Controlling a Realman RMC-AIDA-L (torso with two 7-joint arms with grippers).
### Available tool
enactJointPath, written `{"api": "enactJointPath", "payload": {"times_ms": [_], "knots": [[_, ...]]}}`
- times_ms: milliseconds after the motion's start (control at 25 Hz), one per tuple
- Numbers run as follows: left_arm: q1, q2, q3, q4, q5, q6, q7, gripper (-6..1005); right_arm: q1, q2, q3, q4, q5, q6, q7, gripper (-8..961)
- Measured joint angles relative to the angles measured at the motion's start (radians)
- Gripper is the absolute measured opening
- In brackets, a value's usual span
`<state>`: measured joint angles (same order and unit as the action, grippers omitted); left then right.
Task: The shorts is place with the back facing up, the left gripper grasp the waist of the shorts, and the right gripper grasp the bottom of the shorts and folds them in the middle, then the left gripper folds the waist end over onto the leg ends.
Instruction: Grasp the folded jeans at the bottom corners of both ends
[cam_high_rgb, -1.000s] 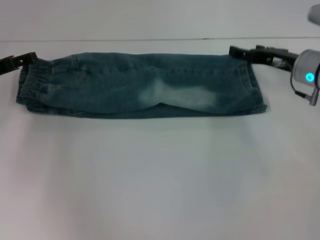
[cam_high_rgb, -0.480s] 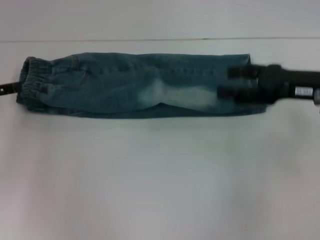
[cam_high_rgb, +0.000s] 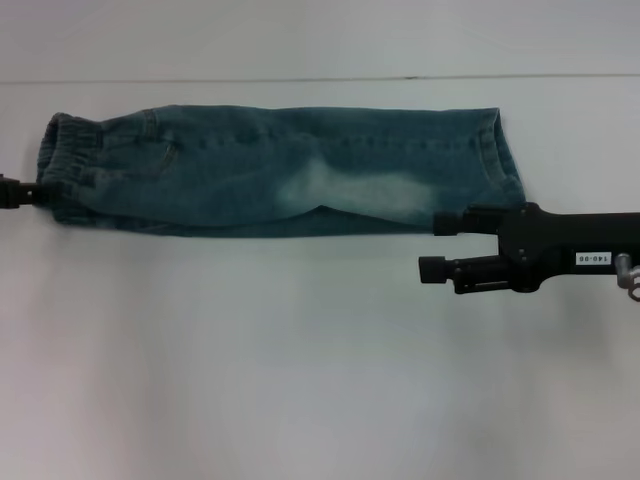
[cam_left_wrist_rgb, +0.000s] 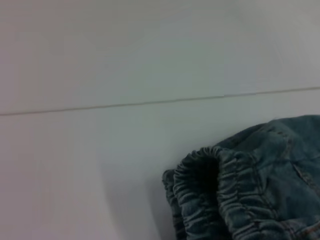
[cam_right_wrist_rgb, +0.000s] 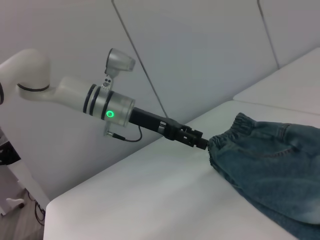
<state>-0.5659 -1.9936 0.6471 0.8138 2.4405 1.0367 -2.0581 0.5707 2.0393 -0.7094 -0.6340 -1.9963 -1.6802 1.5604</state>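
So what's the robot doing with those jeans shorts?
It's folding them. The shorts lie on the white table, already folded in half lengthwise. The left gripper is at the stretchy waist, ready for the next fold. The right gripper hangs open just in front of the leg ends, holding nothing.

One pair of shorts, one table, two grippers: left gripper, right gripper.

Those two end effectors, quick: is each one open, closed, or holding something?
Left end effector: at the waistband of the shorts; cannot tell if it is open or gripping.
Right end effector: open, empty, just off the leg end.
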Motion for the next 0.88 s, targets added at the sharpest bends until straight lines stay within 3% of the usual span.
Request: {"api": "enactJointPath", "payload": {"times_ms": [480,880], "knots": [[-0.086,-0.005,0.060,-0.139,0.101,-0.172,-0.005,930,0.009,0.025,-0.015,0.001,-0.003,0.033,0.004,927],[-0.105,-0.010,0.073,-0.163,0.114,-0.207,0.003,921,0.028,0.037,-0.050,0.033,-0.003,0.092,0.006,928]]}}
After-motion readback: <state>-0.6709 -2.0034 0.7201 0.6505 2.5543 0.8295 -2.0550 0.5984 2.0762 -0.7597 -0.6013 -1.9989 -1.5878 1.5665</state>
